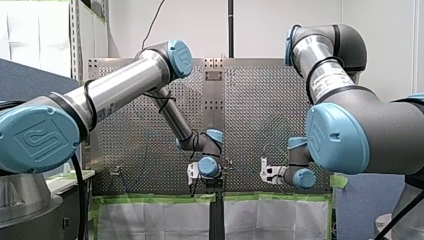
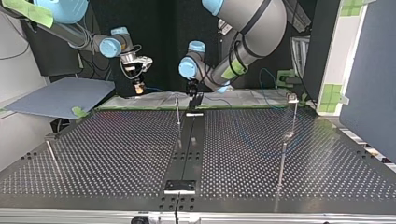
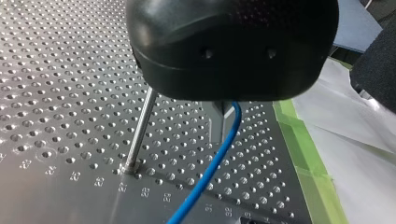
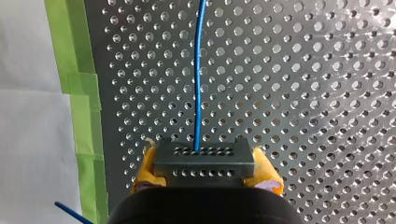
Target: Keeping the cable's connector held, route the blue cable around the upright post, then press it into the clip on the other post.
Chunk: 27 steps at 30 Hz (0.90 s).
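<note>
My left tool point(image 2: 192, 96) hangs just beside the upright post point(image 2: 178, 109), at its one o'clock in the top view. Clamped or apart, I cannot tell; the blue cable point(image 3: 210, 168) trails from under it. My right tool point(image 4: 206, 165) is clamped on the connector point(image 4: 204, 158) — cable running straight ahead over the surface point(image 4: 303, 93).

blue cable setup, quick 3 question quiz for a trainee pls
1. True or false: my right gripper is shut on the connector.
2. In the left wrist view, what stands beside the blue cable? A: upright post; B: cup; C: screwdriver.
3. Fill in: the tape along the table edge is ___.
Key: 1 true; 2 A; 3 green.
</note>
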### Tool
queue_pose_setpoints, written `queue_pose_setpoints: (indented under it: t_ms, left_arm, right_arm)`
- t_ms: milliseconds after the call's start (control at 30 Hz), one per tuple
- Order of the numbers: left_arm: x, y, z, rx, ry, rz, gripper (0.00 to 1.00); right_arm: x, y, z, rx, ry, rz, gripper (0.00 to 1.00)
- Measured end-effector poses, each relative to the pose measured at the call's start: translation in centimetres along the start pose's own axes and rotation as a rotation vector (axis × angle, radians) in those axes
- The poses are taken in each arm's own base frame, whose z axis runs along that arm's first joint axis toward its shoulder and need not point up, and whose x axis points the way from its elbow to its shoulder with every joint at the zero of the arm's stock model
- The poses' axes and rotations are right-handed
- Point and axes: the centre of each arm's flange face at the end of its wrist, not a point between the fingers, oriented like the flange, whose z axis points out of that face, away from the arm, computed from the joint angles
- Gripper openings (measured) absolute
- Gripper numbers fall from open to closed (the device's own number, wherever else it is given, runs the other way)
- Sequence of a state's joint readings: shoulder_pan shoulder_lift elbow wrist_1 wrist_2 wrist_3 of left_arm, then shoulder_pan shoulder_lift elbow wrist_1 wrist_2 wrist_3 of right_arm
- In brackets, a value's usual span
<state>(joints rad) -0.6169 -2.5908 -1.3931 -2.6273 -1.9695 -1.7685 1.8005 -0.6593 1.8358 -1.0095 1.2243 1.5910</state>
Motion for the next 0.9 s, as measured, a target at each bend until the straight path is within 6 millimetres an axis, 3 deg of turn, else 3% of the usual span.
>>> queue_pose_setpoints:
  t_ms: [633, 900]
  left_arm:
    - [0.5, -2.0, -1.5, 0.010, -0.001, 0.025, 0.00]
    - [-1.2, -2.0, -1.3, 0.012, -0.025, 0.022, 0.00]
  right_arm:
    - [-0.4, 0.2, -0.2, -0.004, -0.015, -0.008, 0.00]
    - [-0.1, 0.4, 0.1, -0.004, -0.008, -0.010, 0.00]
